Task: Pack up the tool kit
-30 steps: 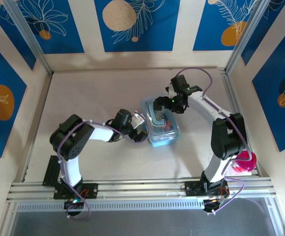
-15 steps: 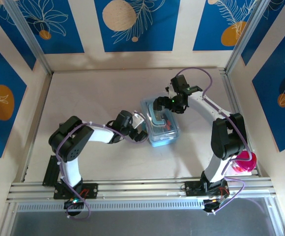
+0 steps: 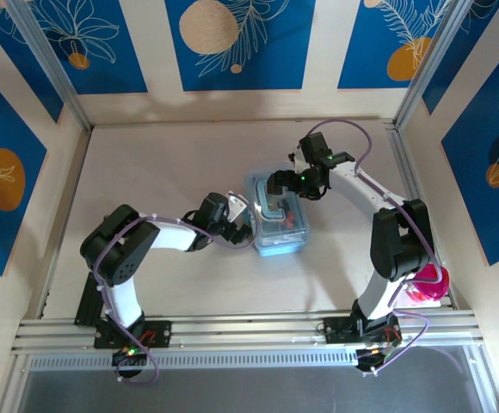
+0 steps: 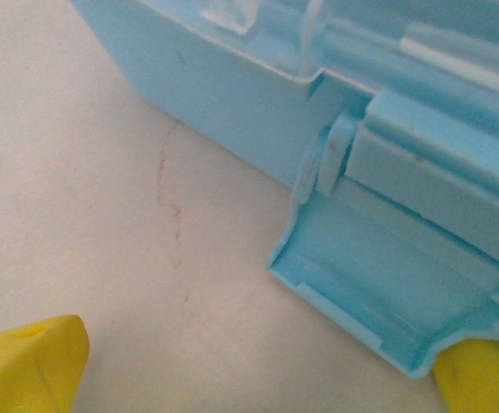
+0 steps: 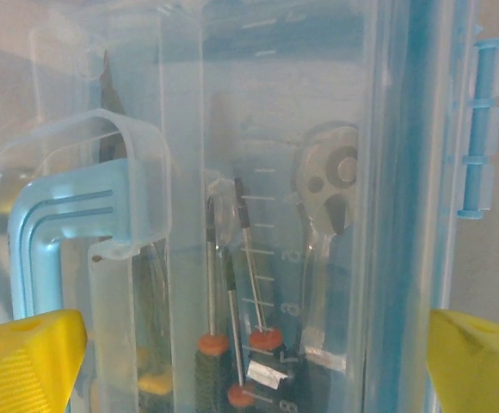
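Nudged squarer between the wide-spread left gripper [image 3: 243, 226] and right gripper [image 3: 276, 184], the lidded translucent light-blue rectangular plastic case [image 3: 282, 236] is left unlatched.

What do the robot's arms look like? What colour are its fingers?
The left arm and the right arm both have smooth white tubes joined by chunky black round joints. A thin purple cable loops along each arm. The fingertips are bright yellow blocks.
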Controlling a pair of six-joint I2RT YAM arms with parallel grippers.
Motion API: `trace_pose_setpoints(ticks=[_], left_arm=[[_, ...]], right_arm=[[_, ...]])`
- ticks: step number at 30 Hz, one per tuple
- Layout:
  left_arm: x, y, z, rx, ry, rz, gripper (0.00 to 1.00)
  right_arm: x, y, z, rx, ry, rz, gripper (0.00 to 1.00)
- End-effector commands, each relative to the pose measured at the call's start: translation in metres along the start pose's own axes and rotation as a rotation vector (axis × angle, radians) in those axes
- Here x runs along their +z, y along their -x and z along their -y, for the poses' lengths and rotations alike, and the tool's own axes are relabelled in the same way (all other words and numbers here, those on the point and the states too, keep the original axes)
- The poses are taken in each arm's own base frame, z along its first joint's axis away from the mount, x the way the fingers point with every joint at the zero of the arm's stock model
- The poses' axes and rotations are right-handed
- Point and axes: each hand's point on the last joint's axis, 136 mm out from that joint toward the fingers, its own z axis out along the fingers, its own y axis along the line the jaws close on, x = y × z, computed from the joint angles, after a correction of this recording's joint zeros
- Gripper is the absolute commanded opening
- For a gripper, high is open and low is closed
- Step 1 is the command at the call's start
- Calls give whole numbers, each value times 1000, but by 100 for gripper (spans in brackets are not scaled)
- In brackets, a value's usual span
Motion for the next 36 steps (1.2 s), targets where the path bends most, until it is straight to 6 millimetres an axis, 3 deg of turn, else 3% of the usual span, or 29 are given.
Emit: trace_pose_setpoints(ticks=[1, 18, 36], left_arm=[[-12, 18, -23, -34, 85, 56, 100], [-31, 34, -29, -23, 103, 78, 100], [-46, 27, -42, -26, 149, 36, 100]], right_arm=[[1, -29, -22, 19, 91, -98, 99], [5, -31, -23, 20, 109, -105, 99], [11, -34, -23, 26, 126, -120, 99]])
